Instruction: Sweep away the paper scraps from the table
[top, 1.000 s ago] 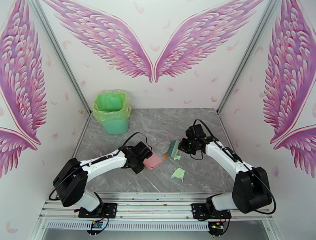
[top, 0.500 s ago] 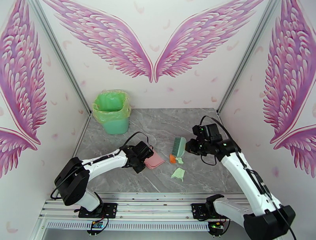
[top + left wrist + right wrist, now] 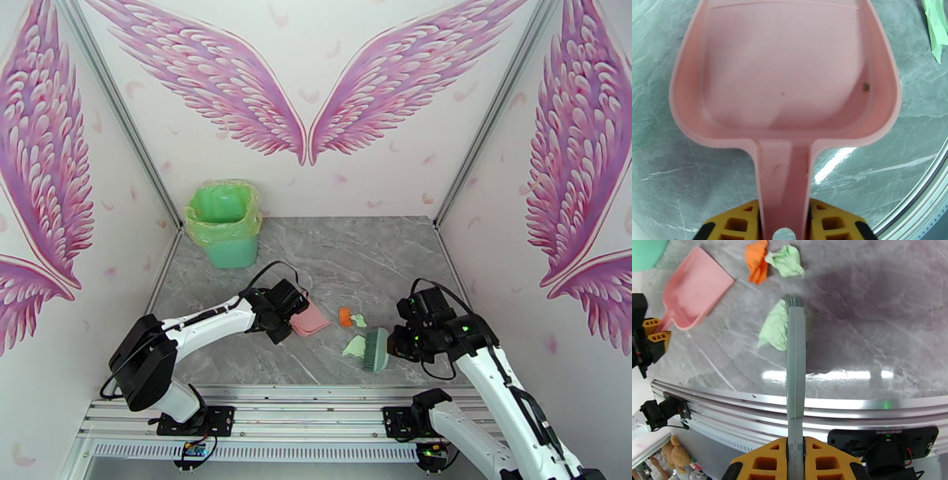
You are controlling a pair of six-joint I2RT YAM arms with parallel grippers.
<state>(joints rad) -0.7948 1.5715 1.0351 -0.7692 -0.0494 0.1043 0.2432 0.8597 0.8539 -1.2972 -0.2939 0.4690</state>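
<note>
While right pincer (image 3: 796, 454) clamps brush (image 3: 796, 358), paper scraps (image 3: 775, 325) lie leftward.

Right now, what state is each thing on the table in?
Dustpan, empty.
Brush, bristles by the big green scrap.
Left gripper, jaws shut on dustpan.
Right gripper, jaws shut on brush.
Paper scraps, three, loose on table.
Bin, upright, open, lined.
</note>
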